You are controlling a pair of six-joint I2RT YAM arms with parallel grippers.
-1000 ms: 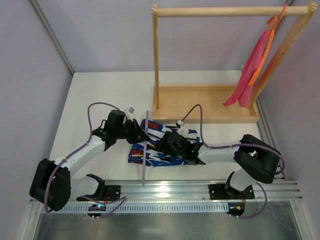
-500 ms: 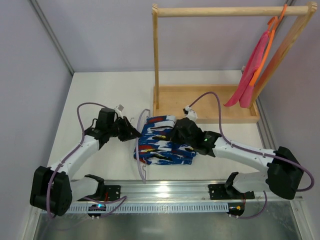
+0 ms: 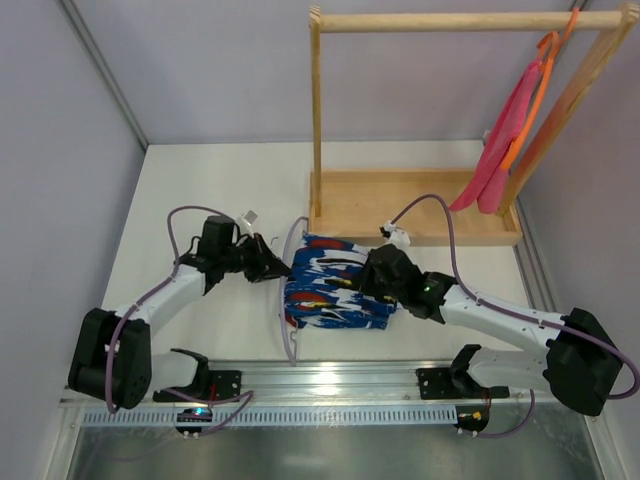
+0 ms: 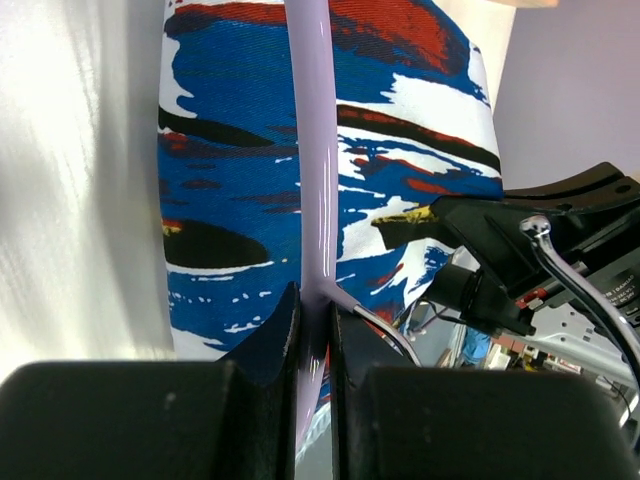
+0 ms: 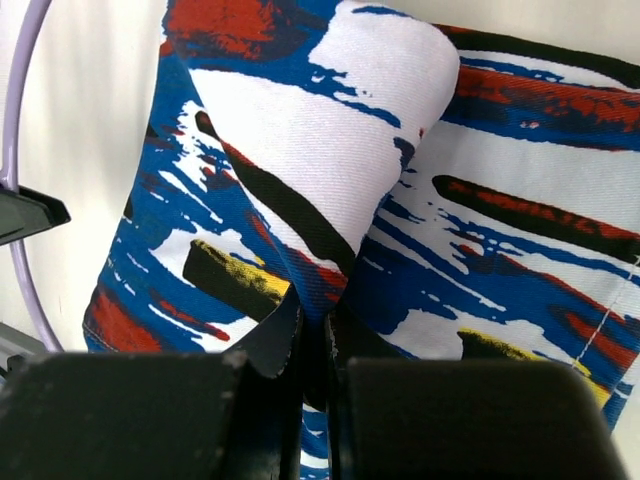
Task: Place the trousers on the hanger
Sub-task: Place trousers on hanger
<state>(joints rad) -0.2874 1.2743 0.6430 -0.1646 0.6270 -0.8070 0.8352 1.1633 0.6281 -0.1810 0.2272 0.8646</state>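
Note:
The trousers (image 3: 335,290), royal blue with white, red, black and yellow patches, lie bunched on the table between the two arms. My left gripper (image 3: 276,268) is at their left edge, shut on the thin lavender hanger (image 3: 283,305). In the left wrist view the hanger's bar (image 4: 315,150) runs up over the trousers (image 4: 230,200) from the pinched jaws of the left gripper (image 4: 315,315), with its silver hook (image 4: 385,330) beside them. My right gripper (image 5: 315,320) is shut on a raised fold of the trousers (image 5: 480,230). The hanger (image 5: 12,150) curves at the right wrist view's left edge.
A wooden clothes rack stands at the back right, its base tray (image 3: 415,205) just behind the trousers and its rail (image 3: 450,20) high up. A pink-red cloth on an orange hanger (image 3: 505,140) hangs at the rack's right end. A metal rail (image 3: 330,385) runs along the near edge.
My right gripper has shut on a fold of the trousers and drawn them into a tighter bundle, slightly to the right. The left gripper kept its hold on the hanger and shifted a little.

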